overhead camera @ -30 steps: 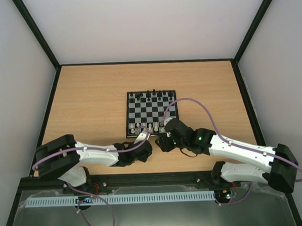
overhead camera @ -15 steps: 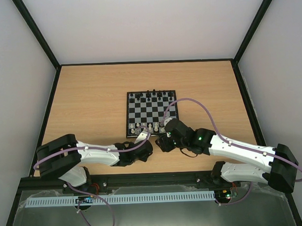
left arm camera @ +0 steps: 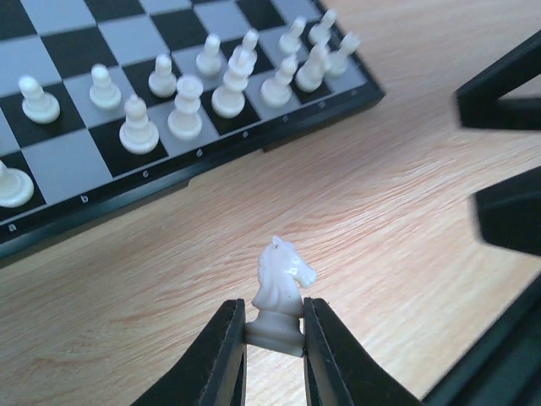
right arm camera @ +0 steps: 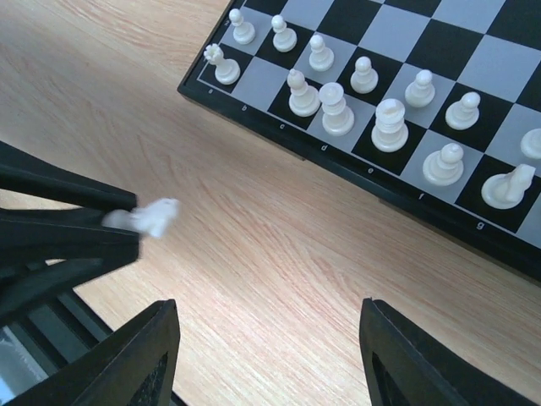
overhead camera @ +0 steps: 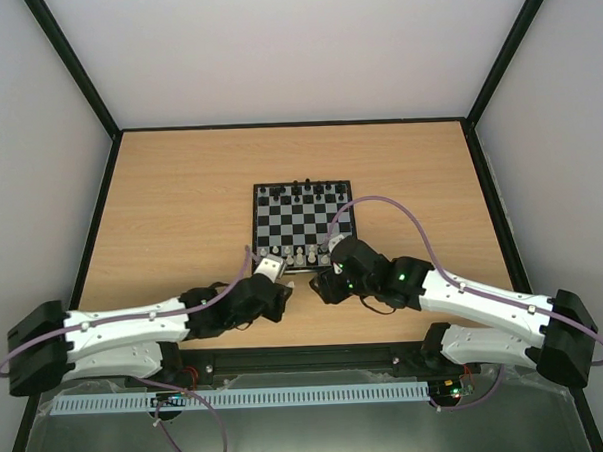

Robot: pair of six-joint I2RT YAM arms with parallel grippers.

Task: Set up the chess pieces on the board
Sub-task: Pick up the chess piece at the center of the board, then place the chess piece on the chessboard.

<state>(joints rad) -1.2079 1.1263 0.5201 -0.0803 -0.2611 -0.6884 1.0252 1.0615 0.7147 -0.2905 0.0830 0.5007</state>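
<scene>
**Left arm.** Locate the left gripper (left arm camera: 272, 328) in its wrist view. Its two fingers (left arm camera: 226, 355) are nearly closed and clamp the base of one white knight (left arm camera: 280, 277), which stands upright between them. In the top view the left gripper (overhead camera: 268, 270) is at the near-left corner of the board (overhead camera: 304, 226). The wrist view shows the knight off the board, over the bare worktop (overhead camera: 181, 211), just short of the board's near edge (left arm camera: 169, 182). You cannot tell from these views whether the knight's base touches the worktop.

**Right arm.** The right gripper (right arm camera: 266, 317) is partly open and has nothing between its fingers (right arm camera: 152, 355). In the top view the right gripper (overhead camera: 324, 285) sits over the worktop beside the board's near edge, toward the near-right corner. The knight (right arm camera: 150, 217) and the dark fingers holding it appear at the left of the right wrist view, near the right gripper but apart from it.

**Board.** The board lies flat at the centre of the worktop. The chess pieces (overhead camera: 298, 254) stand upright on the two rows along its near edge (right arm camera: 304, 144). In the left wrist view the near-row square lettered "b" holds no piece. Black pieces (overhead camera: 300, 191) line the far edge.
</scene>
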